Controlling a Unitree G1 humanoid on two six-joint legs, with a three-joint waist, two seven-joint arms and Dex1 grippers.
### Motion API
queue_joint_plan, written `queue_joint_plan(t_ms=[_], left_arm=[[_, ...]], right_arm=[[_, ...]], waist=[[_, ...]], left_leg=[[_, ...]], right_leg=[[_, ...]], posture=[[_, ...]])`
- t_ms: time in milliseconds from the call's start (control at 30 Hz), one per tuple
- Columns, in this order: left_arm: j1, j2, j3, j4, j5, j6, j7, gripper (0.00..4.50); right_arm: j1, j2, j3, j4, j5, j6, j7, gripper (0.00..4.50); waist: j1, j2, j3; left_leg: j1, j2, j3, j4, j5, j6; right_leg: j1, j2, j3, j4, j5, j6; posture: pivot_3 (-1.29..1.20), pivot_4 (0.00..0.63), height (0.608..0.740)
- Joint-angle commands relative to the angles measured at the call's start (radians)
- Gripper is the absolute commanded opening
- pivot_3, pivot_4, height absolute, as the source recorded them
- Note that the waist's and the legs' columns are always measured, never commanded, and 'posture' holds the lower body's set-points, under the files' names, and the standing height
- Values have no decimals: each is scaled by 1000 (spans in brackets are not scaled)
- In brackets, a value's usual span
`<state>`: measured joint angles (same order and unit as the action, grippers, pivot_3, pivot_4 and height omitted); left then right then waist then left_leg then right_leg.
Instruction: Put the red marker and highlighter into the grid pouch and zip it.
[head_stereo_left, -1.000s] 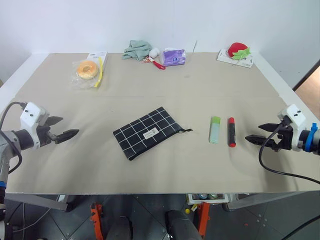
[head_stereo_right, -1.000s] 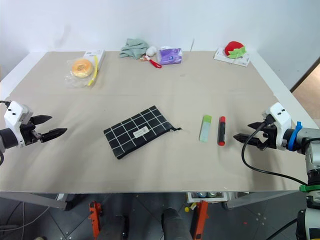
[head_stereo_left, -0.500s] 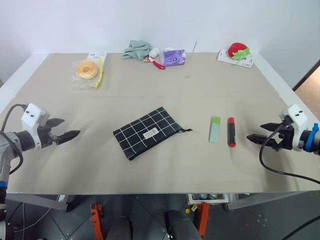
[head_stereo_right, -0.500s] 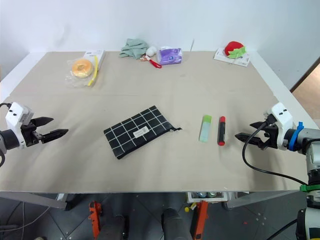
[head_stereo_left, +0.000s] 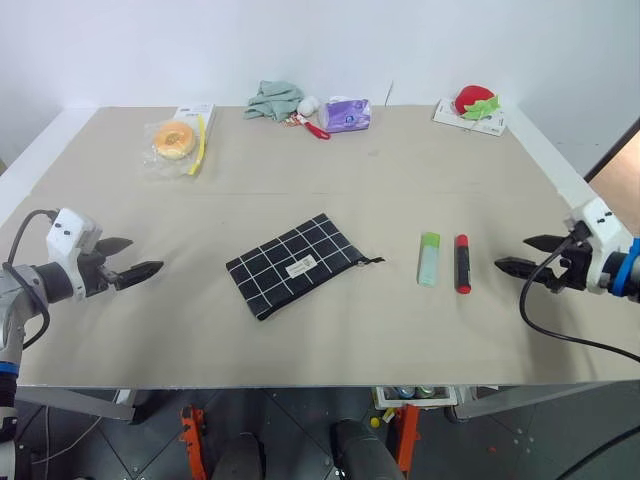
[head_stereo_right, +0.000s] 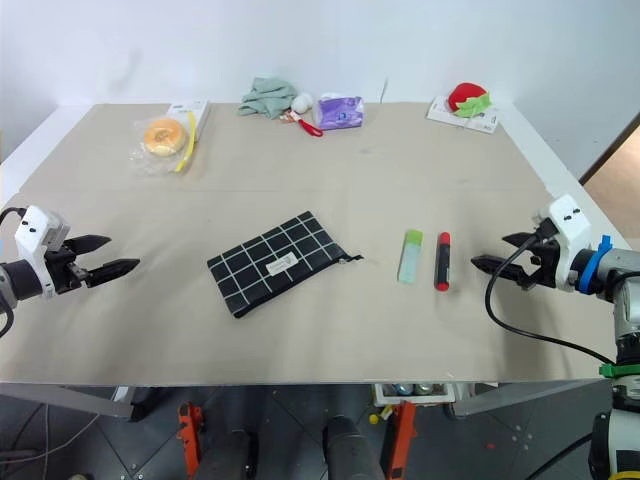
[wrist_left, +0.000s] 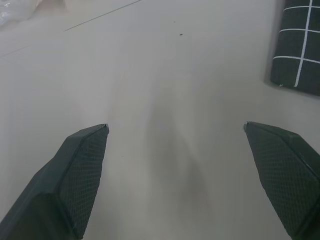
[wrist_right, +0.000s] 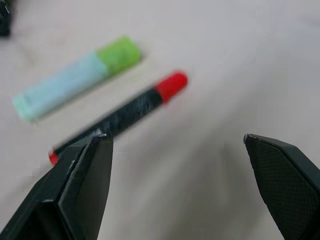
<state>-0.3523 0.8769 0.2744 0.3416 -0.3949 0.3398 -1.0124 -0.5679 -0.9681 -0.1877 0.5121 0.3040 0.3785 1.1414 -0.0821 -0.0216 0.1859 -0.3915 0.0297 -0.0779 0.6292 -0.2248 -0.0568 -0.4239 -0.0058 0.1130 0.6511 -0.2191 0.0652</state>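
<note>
On the left, the robot's left gripper hovered over the beige table with its two black fingers spread wide and nothing between them. Near the table's middle lay one flat black fabric pouch with thin white grid lines, its zipper pull trailing at the corner nearer the pens; whether the zipper was open could not be told. To its right lay one short chunky highlighter with a pale mint body and green cap, and just beside that one slim red marker with a black middle section, the two side by side and apart from the pouch. Farther right, the right gripper pointed toward the marker without touching it, fingers parted and holding nothing. By the look of things the task had barely started: both pens were outside the pouch, so picking up, inserting and zipping all remained. Along the far edge sat unrelated clutter.
</note>
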Motion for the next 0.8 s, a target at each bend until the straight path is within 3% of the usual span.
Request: queue_joint_plan(t_ms=[33, 133, 233, 467, 633, 700, 800], left_arm=[[-23, -12, 57, -42, -32, -61, 5, 4500], [-18, -40, 66, -87, -49, -102, 5, 4500], [8, -70, 47, -135, -16, -213, 0, 4500], [60, -109, -130, -173, 240, -692, -6, 4500], [24, -92, -239, -44, 432, -1087, 42, 4500], [-12, -84, -281, 42, 578, -1294, 117, 4500], [-61, -86, -318, 133, 726, -1470, 223, 4500]], right_arm=[[-37, 51, -56, -232, 160, 119, 17, 3149], [-26, 125, -4, -413, 211, 216, -34, 1755], [-46, 263, 107, -496, 162, 257, -161, 203], [-111, 558, 288, -387, -5, 218, -414, 82], [-138, 630, 389, -255, -144, 180, -510, 82], [-128, 632, 418, -228, -191, 194, -539, 82], [-112, 635, 419, -238, -204, 206, -549, 82]], waist=[[0, 0, 0], [2, 0, 0], [1, -3, -2], [5, -4, -2], [10, -4, -3], [10, -4, -3], [9, -5, -4]], left_leg=[[0, 0, 0, 0, 0, 0], [0, 0, -2, 1, 0, 0], [-1, 0, -2, 2, 0, 0], [-1, 0, -2, 3, 0, -1], [-2, -1, -2, 3, 1, -1], [-2, -1, -2, 3, 1, -1], [0, 0, -2, 3, 1, -1]], right_leg=[[0, 0, 0, 0, 0, 0], [0, 1, 0, 2, 0, 0], [0, 1, -1, 2, 0, 0], [0, 1, 0, 2, 1, -1], [0, 0, -1, 1, 5, -6], [0, 0, -1, 1, 5, -7], [1, 0, -1, 1, 5, -6]], posture=[[0, 150, 739], [0, 150, 739], [0, 150, 739], [0, 150, 739], [0, 150, 739], [0, 150, 739], [0, 150, 739]])
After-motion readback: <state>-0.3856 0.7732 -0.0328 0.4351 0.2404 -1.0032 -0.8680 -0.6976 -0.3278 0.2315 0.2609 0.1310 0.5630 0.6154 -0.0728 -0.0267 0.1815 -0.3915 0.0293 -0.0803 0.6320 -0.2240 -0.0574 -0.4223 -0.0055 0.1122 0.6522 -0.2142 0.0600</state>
